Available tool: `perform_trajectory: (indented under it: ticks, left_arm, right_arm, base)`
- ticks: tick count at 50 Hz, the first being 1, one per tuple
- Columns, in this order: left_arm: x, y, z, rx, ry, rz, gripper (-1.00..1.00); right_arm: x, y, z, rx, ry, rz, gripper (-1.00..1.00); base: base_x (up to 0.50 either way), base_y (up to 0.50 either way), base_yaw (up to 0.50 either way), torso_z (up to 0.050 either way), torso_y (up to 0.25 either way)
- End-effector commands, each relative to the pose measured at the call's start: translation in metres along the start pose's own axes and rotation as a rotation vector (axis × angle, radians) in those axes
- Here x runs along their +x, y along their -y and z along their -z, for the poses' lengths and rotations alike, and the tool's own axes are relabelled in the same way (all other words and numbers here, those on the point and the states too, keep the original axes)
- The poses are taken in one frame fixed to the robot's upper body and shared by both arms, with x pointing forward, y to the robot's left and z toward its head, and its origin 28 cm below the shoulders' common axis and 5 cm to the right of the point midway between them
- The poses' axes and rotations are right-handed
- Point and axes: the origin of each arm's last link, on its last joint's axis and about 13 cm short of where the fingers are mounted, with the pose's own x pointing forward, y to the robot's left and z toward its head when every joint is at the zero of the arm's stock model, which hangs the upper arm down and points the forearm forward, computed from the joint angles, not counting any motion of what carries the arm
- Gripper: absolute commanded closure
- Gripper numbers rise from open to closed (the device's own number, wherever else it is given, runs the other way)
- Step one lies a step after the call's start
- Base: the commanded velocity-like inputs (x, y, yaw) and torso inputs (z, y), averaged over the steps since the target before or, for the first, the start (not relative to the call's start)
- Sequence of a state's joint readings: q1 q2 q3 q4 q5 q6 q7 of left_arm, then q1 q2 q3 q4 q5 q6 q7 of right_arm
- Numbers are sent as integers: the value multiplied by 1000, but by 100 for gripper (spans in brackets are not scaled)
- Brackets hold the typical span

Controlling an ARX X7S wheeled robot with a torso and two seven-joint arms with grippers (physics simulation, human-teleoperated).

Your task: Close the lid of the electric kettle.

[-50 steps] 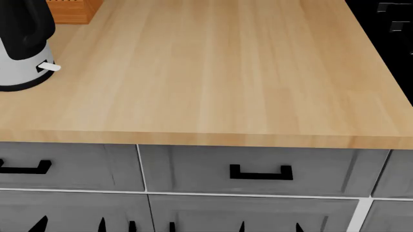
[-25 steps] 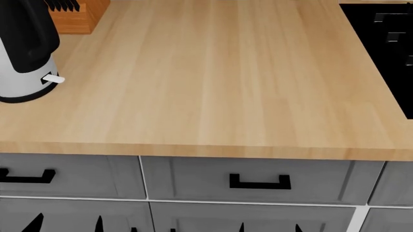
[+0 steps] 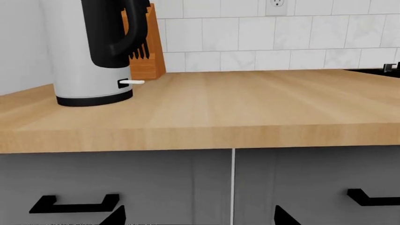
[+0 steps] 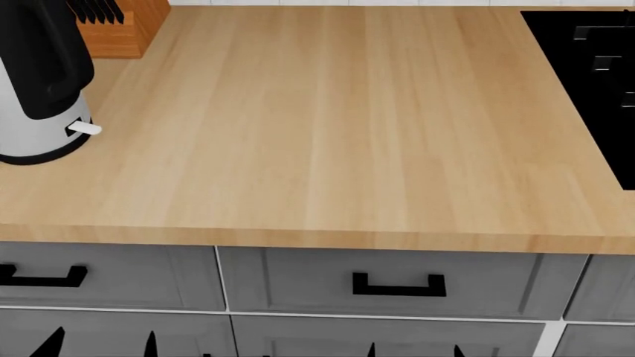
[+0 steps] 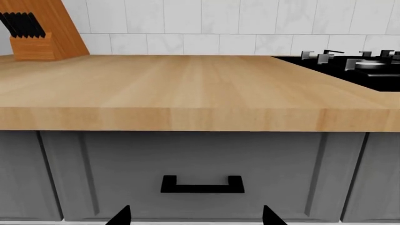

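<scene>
The electric kettle (image 3: 87, 51) is a light-grey jug with a black handle (image 3: 115, 33) and a white lever (image 3: 132, 82) at its black base. It stands on the wooden counter's left end, and also shows at the left edge of the head view as the kettle (image 4: 30, 123). Its top is cut off in every view, so the lid is out of view. My left gripper (image 3: 198, 218) is open, low in front of the grey drawers, below and well short of the kettle. My right gripper (image 5: 196, 216) is open too, facing a drawer front farther right.
A wooden knife block (image 4: 114, 26) stands behind the kettle against the tiled wall. A black stove (image 4: 595, 74) fills the counter's right end. Grey drawers with black handles (image 5: 202, 185) run under the counter edge (image 4: 317, 239). An outlet (image 3: 276, 5) is on the wall.
The head view has shifted: the counter and kettle sit lower in the picture, and more of the knife block and stove show. Both grippers stay low in front of the drawers.
</scene>
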State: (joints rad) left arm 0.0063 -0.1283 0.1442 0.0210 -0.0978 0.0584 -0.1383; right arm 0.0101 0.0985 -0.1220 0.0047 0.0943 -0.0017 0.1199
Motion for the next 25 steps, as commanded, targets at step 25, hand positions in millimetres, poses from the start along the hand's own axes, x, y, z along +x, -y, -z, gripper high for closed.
perform_trajectory:
  ticks: [25]
  left_arm:
    - [-11,-16,-67,17,2,18,-100]
  right_arm:
    - [-13,7,-62,-47,-19,-33,-100]
  base:
    - [0,0,0,0,0]
